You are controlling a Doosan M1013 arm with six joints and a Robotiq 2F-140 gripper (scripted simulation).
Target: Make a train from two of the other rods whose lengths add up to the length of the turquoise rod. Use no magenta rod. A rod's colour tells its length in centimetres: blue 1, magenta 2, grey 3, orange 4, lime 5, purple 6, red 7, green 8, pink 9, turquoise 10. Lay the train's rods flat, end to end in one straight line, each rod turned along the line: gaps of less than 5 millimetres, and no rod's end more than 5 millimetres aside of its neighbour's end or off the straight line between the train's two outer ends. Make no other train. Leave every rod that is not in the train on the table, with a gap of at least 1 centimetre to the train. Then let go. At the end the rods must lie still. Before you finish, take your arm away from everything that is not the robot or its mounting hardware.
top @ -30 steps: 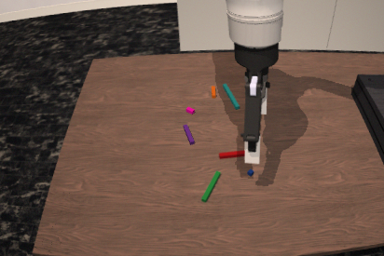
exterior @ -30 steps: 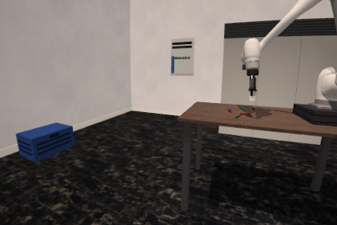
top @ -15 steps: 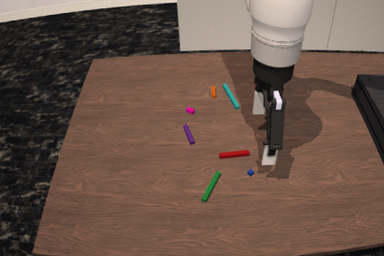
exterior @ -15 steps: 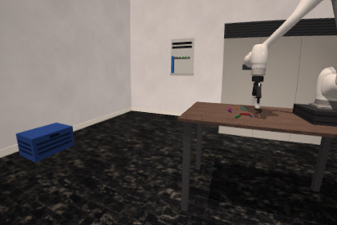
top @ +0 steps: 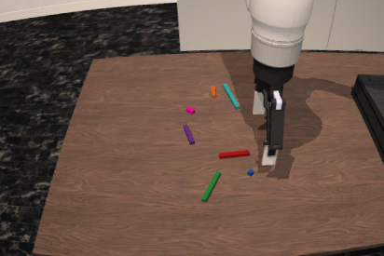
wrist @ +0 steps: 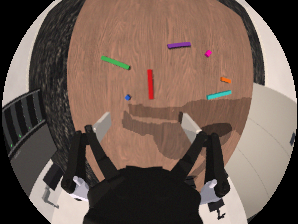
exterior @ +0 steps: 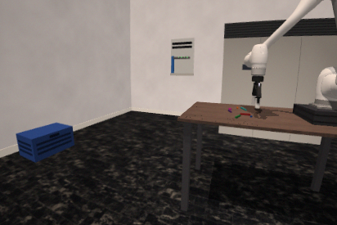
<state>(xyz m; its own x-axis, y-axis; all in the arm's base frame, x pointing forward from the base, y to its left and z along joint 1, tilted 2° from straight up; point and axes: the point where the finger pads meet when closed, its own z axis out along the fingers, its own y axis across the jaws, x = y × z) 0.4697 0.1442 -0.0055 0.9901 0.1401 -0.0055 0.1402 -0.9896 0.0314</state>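
Seven rods lie flat and apart on the wooden table. The turquoise rod (top: 231, 96) lies at the back, with the orange rod (top: 213, 91) just left of it. The magenta rod (top: 190, 110) and the purple rod (top: 188, 134) lie further left. The red rod (top: 234, 154), the small blue rod (top: 250, 172) and the green rod (top: 211, 186) lie nearer the front. My gripper (top: 264, 130) points down, wide open and empty, close above the table just right of the red rod. In the wrist view the red rod (wrist: 150, 84) and the blue rod (wrist: 128, 98) lie just ahead of my fingers.
A black block (top: 373, 107) stands at the table's right edge. A pale cabinet stands behind the table. In the exterior view a blue crate (exterior: 45, 141) sits on the floor far to the left of the table (exterior: 262, 119).
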